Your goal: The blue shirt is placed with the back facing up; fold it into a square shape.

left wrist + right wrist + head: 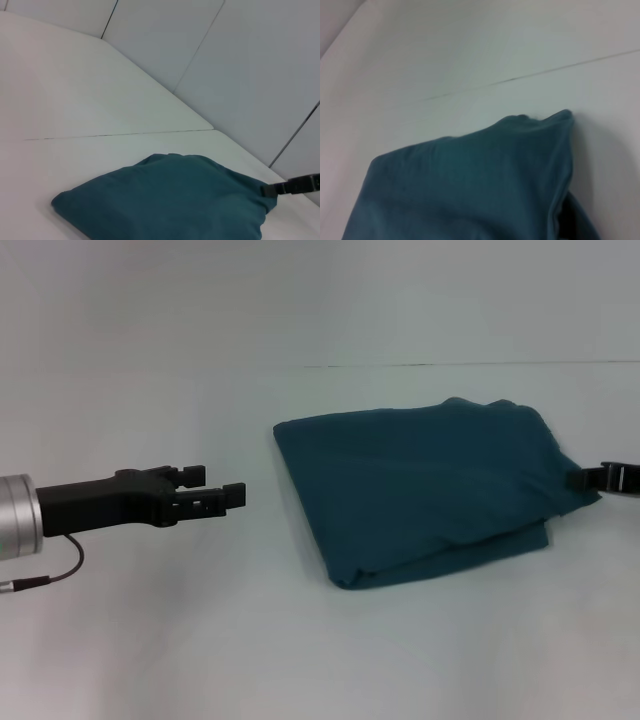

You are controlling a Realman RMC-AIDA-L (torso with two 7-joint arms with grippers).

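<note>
**Shirt folded on bench; right claw at its edge, left claw standing off**

Blue shirt (pixel 425 490) found folded into a compact, roughly four-sided bundle, lying flat on the white bench (pixel 150 640), right of centre and closer to the far edge than the near one. Plain side uppermost; no lettering visible. Near and left edges of the bundle straight and thick with stacked layers. Far right corner bunched and raised into a soft hump, confirmed in the left wrist view (pixel 170 200) and in the right wrist view (pixel 470 185), with a small pucker at the peak. Faint seam line in the bench surface noted running behind the bundle.

Left claw (pixel 215 487) held above the bench on the left side, well apart from the shirt, pointing toward it. Fingers released, one above the other with a visible gap, nothing between them. Silver wrist cuff (pixel 18 516) and thin cable (pixel 55 570) seen behind it.

Right claw (pixel 590 480) entering from the right edge of the head view, its black tip touching the bunched right side of the shirt; seen likewise in the left wrist view (pixel 287 187). Clenched on the cloth.

Pale panelled wall (pixel 240 65) recorded beyond the far edge of the bench.
</note>
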